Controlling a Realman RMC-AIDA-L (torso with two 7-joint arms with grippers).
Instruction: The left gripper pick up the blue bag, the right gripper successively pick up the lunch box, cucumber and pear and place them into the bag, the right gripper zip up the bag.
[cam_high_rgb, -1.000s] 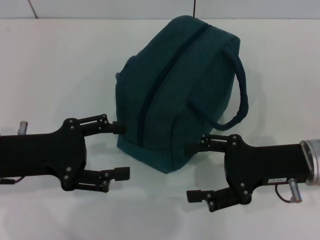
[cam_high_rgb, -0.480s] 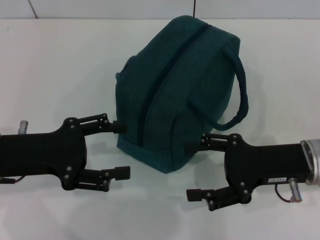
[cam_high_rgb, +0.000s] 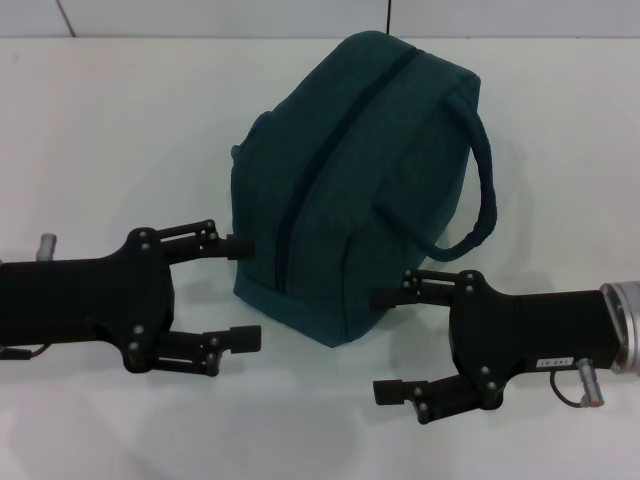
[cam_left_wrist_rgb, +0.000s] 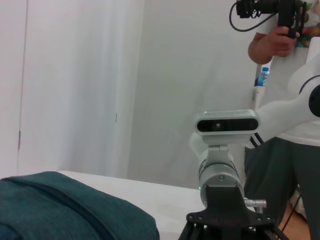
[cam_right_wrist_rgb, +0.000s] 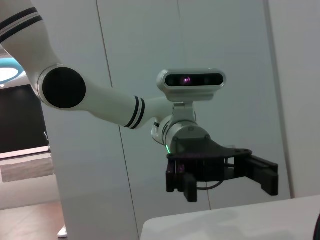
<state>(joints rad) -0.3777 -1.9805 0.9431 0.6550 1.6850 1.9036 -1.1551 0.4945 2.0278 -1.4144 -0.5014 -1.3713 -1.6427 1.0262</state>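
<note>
The head camera looks steeply down, close above the white table (cam_high_rgb: 120, 120) and blue bag (cam_high_rgb: 350, 170). Both wrist cameras look level across the table — each frames the opposite gripper: right gripper (cam_left_wrist_rgb: 227, 222), left gripper (cam_right_wrist_rgb: 220, 172).

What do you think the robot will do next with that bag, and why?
Probably nothing more than pulling both arms back: the blue bag looks zipped shut on the table, no food is left out, and the left gripper and right gripper are open, holding nothing.
</note>
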